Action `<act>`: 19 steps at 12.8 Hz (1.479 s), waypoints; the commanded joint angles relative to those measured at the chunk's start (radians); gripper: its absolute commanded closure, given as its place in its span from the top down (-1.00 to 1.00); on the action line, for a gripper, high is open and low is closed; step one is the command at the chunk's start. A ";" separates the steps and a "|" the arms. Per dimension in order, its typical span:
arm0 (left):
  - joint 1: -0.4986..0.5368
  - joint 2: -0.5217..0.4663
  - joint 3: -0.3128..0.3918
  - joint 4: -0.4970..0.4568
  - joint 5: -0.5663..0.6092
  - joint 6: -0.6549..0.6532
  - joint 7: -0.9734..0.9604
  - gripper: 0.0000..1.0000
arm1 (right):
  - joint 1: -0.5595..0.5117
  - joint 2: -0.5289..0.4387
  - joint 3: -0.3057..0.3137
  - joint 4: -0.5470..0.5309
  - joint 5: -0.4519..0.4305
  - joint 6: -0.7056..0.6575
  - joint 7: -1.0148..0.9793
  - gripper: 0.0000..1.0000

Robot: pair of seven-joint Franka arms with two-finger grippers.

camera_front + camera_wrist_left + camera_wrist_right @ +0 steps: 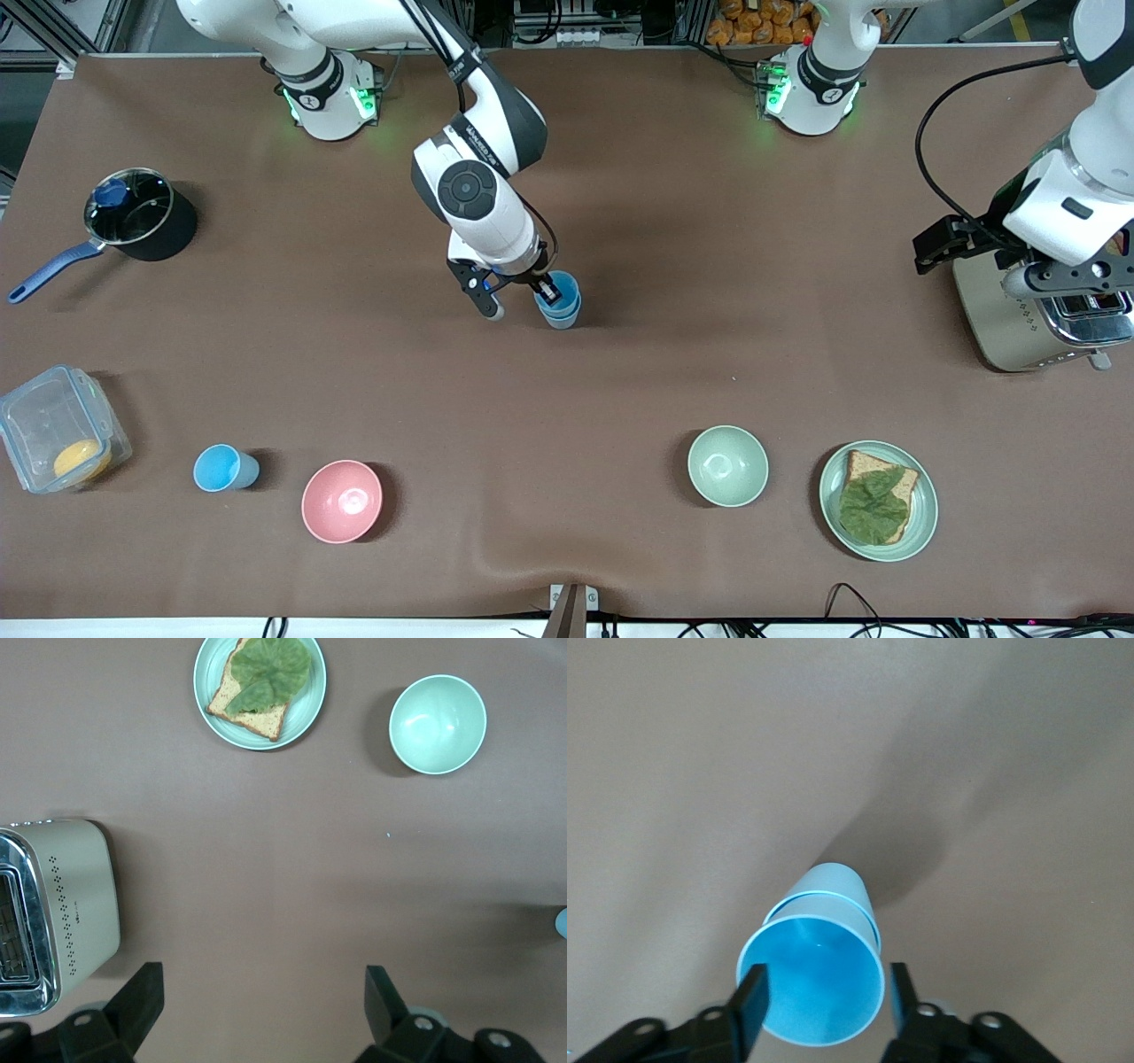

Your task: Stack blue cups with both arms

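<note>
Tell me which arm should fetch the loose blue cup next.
Right. Its hand is at the stacked blue cups mid-table, and the loose blue cup lies toward its end. The left hand waits open by the toaster.

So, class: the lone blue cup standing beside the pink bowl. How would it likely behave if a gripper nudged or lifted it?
The lone blue cup looks like thin, empty plastic, so probably light and apt to slide or tip when nudged. Its smooth tapered wall may slip in a loose pinch. Once tipped, it would likely roll in a curve.

two white jointed arms, right arm (478, 190) and left arm (1076, 190), with black joint bands; green lights glow at both bases; black cables, black fingers (749, 1005); small wrist lettering, apparently illegible.
</note>
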 commanded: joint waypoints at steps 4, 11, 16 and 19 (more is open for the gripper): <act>0.004 -0.003 0.001 0.006 -0.018 -0.014 0.017 1.00 | -0.084 -0.181 -0.062 0.015 -0.115 -0.344 -0.337 1.00; -0.004 0.000 0.001 0.006 -0.018 -0.014 0.019 1.00 | -0.381 -0.366 -0.062 0.023 -0.124 -0.587 -0.998 1.00; 0.001 0.000 0.001 0.006 -0.017 -0.014 0.022 1.00 | -0.604 -0.392 -0.054 0.118 -0.162 -0.719 -1.413 1.00; 0.003 -0.001 0.001 0.009 -0.015 -0.014 0.020 1.00 | -0.700 -0.481 -0.039 0.118 -0.162 -0.780 -1.562 1.00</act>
